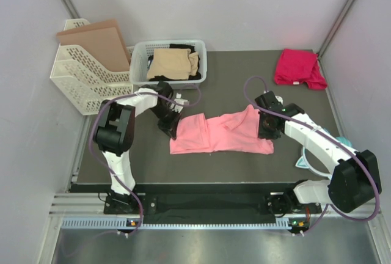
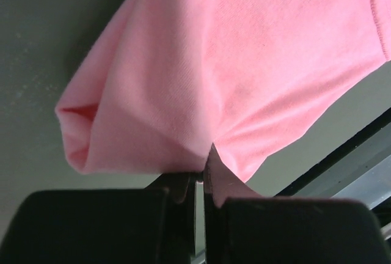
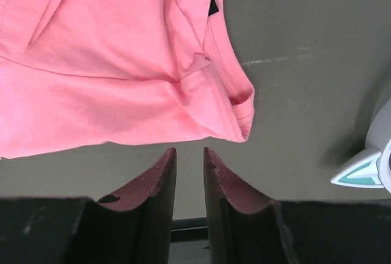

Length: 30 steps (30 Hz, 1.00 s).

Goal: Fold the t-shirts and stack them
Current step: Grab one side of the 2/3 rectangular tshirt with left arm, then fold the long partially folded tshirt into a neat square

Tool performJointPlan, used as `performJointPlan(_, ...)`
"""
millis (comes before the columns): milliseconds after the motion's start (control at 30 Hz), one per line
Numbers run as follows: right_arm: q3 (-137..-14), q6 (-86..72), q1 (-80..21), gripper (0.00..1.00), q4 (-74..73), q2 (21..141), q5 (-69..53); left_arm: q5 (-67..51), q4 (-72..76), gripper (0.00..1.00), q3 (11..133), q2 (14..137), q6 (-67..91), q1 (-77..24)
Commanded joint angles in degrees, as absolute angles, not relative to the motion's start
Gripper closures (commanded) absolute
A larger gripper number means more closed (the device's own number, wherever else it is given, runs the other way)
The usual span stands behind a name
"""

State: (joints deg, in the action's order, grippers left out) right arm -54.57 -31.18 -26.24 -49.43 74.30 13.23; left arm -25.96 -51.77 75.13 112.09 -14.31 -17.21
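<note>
The light salmon pink t-shirt (image 1: 220,134) lies partly folded and rumpled in the middle of the dark mat. My left gripper (image 1: 170,131) is at its left edge. In the left wrist view, that gripper (image 2: 204,169) is shut, pinching a fold of the pink cloth (image 2: 244,62). My right gripper (image 1: 267,131) is at the shirt's right end. Its jaws (image 3: 190,151) stand a little apart, with nothing between them, just short of the pink hem (image 3: 122,62). A magenta-red t-shirt (image 1: 299,68) lies bunched at the back right corner. Tan (image 1: 171,63) and black (image 1: 183,48) shirts lie in the basket.
A white mesh basket (image 1: 139,62) stands at the back, left of centre. Beside it, at the far left, is a white file rack (image 1: 85,80) holding brown cardboard. A teal and white headband (image 3: 366,166) lies on the mat beneath the right arm.
</note>
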Motion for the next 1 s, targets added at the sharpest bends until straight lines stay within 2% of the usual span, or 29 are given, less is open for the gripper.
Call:
performJointPlan(0, -58.3, -31.8, -27.1, 0.75, -50.3, 73.3, 15.0, -22.9, -53.2, 1.0, 73.0, 106.1, -17.8, -14.9)
performJointPlan(233, -58.6, -31.7, -27.3, 0.75, -49.8, 73.3, 14.7, -13.7, -58.3, 1.0, 71.5, 101.1, -27.0, -3.4)
performJointPlan(367, -58.5, -31.7, -27.6, 0.75, -49.7, 73.0, 14.7, -7.2, -60.6, 1.0, 72.3, 99.2, -30.8, -1.5)
performJointPlan(500, -58.0, -31.7, -27.6, 0.75, -49.7, 72.3, 14.6, -8.3, -65.8, 1.0, 77.0, 98.1, -31.7, -1.7)
performJointPlan(700, -56.8, -31.6, -27.6, 0.75, -49.2, 71.7, 14.4, -9.2, -73.6, 1.0, 86.9, 97.2, -27.3, -6.6)
performJointPlan(967, -56.0, -31.3, -27.6, 0.75, -48.8, 70.7, 14.1, -7.7, -77.2, 1.0, 93.2, 97.1, -19.1, -22.2)
